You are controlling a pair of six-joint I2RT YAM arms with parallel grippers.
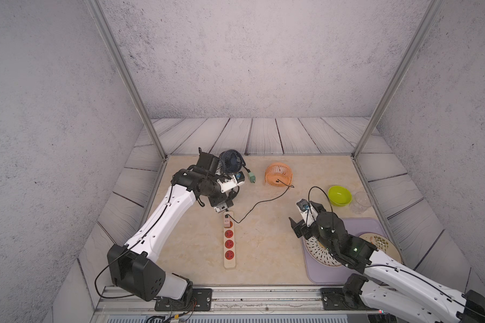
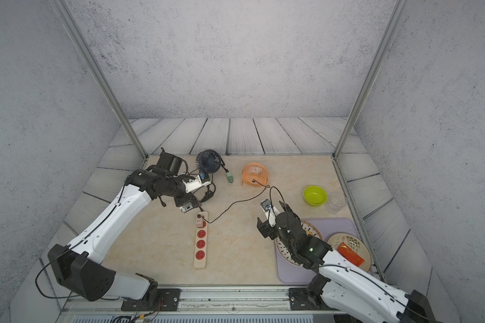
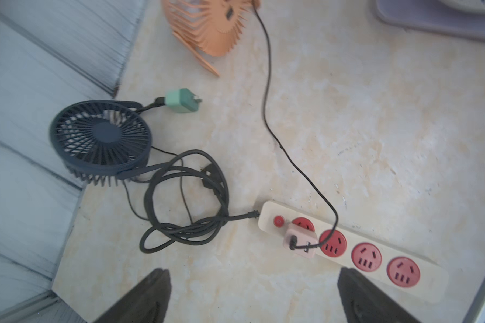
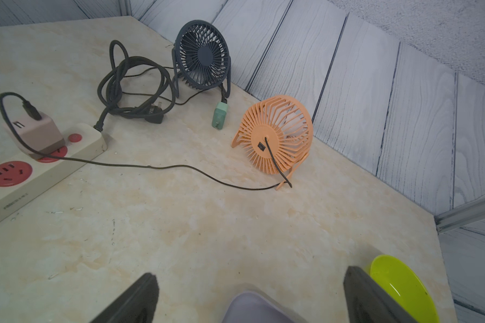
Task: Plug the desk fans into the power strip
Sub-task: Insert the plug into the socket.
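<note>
The cream power strip (image 1: pixel 229 243) (image 3: pixel 347 246) lies lengthwise mid-table in both top views. A pink adapter (image 3: pixel 301 242) (image 4: pixel 34 131) sits in the red socket nearest its button. A thin black cable runs from it to the orange desk fan (image 1: pixel 278 173) (image 4: pixel 277 134). A dark blue desk fan (image 1: pixel 231 160) (image 3: pixel 100 137) stands at the back, its green adapter (image 1: pixel 252 178) (image 3: pixel 181 100) lying loose on the table. My left gripper (image 3: pixel 254 279) (image 1: pixel 220 183) hangs open and empty above the strip's cord end. My right gripper (image 4: pixel 249 279) (image 1: pixel 305 215) is open and empty over the tray's corner.
The strip's thick black cord (image 3: pixel 185 195) lies coiled beside the blue fan. A lavender tray (image 1: pixel 356 223) at the front right holds two plates (image 2: pixel 347 246). A lime bowl (image 1: pixel 339 195) and a clear cup (image 1: pixel 361 202) stand behind it. Metal posts mark the back corners.
</note>
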